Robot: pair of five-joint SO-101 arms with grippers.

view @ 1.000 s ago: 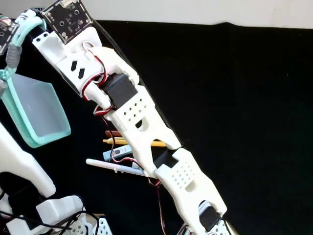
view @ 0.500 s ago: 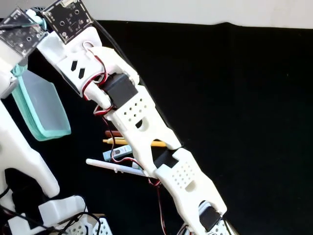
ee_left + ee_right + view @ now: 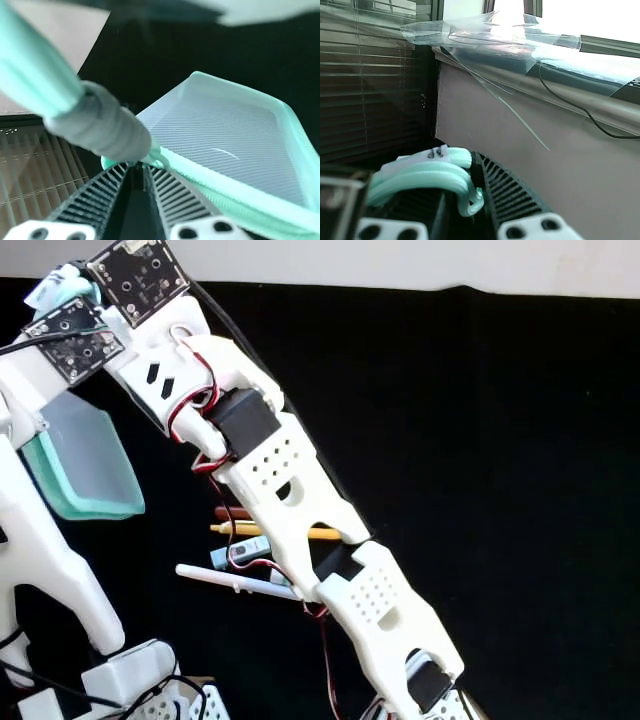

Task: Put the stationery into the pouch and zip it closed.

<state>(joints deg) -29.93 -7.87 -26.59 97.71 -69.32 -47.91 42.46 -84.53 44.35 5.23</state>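
A translucent mint pouch (image 3: 80,465) hangs off the black table at the far left, between both arms. My left gripper (image 3: 136,172) is shut at the pouch's zipper edge (image 3: 165,162), right by the mint pull cord with its grey sleeve (image 3: 100,127); the mesh wall of the pouch (image 3: 235,135) lies just beyond. My right gripper (image 3: 465,200) is shut on the pouch's mint loop strap (image 3: 430,170), which shows at the top left corner as the loop (image 3: 65,285). Stationery lies under the right arm: a brown pen (image 3: 228,512), a yellow pen (image 3: 325,534), a blue one (image 3: 222,557), a white pen (image 3: 215,576).
The long white right arm (image 3: 300,510) runs diagonally from the front edge to the far left corner, over the pens. The left arm's base (image 3: 120,675) stands at the front left. Black table (image 3: 480,490) stretches to the right. A wall and blinds lie beyond the table.
My left wrist has moved right along the pouch's top, close beside the right wrist. The pouch has swung up a little. The right arm and pens have stayed put.
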